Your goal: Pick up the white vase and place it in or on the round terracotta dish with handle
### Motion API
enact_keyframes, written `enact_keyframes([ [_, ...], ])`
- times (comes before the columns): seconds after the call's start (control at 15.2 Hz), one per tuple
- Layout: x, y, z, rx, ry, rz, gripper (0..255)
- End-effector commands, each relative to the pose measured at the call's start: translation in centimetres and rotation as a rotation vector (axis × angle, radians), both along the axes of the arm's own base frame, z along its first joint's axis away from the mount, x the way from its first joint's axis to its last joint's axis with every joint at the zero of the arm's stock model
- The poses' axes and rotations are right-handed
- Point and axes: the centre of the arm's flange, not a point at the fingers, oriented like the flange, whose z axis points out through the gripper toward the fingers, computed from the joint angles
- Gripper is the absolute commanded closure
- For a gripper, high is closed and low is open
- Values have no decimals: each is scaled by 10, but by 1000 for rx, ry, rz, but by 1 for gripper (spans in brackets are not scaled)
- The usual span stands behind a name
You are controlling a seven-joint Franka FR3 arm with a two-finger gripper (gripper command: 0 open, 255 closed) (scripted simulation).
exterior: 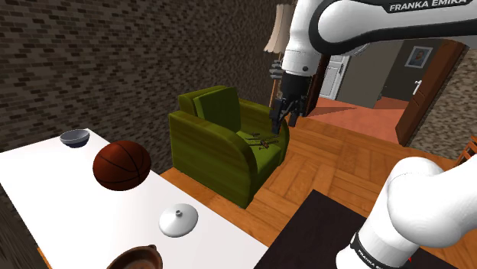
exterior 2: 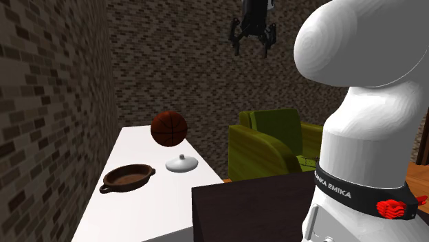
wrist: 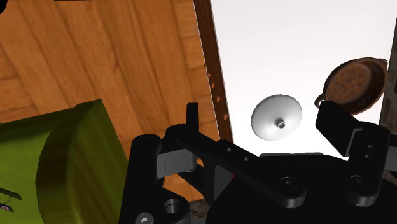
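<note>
At the shoulder view's left, near the far corner of the white table (exterior: 46,199): a grey bowl (exterior: 74,138). Next along, close to the table's long edge facing the room: a brown basketball (exterior: 121,164). Further along that same edge: the white vase (exterior: 179,221), low and wide with a small neck on top, upright on bare tabletop, apart from the ball. Near it, toward the table's near end: the round terracotta dish with handle (exterior: 137,260), cut by the picture's lower edge.

Past the table edge, on the wooden floor (exterior: 321,168): a green armchair (exterior: 229,141). High over the armchair, off the table altogether: the gripper (exterior: 284,113), pointing down, fingers spread, clasping nothing. Vase down and to the left of it, well apart.

In the second exterior view, left to right: dish (exterior 2: 128,178), vase (exterior 2: 182,163) just beside it, ball (exterior 2: 169,128) behind both, gripper (exterior 2: 252,42) far above against the brick wall (exterior 2: 172,55), armchair (exterior 2: 275,137).

Along the hand in the wrist view: vase (wrist: 276,116) far beyond the spread fingers (wrist: 191,118), lined up with the gap between them, untouched.
</note>
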Motion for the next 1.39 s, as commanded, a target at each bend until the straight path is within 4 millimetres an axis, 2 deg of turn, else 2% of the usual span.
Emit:
enact_keyframes([
  [0.0,12,12,-21,-1,-1,-6,0],
  [1.32,155,128,-213,-15,12,-57,0],
])
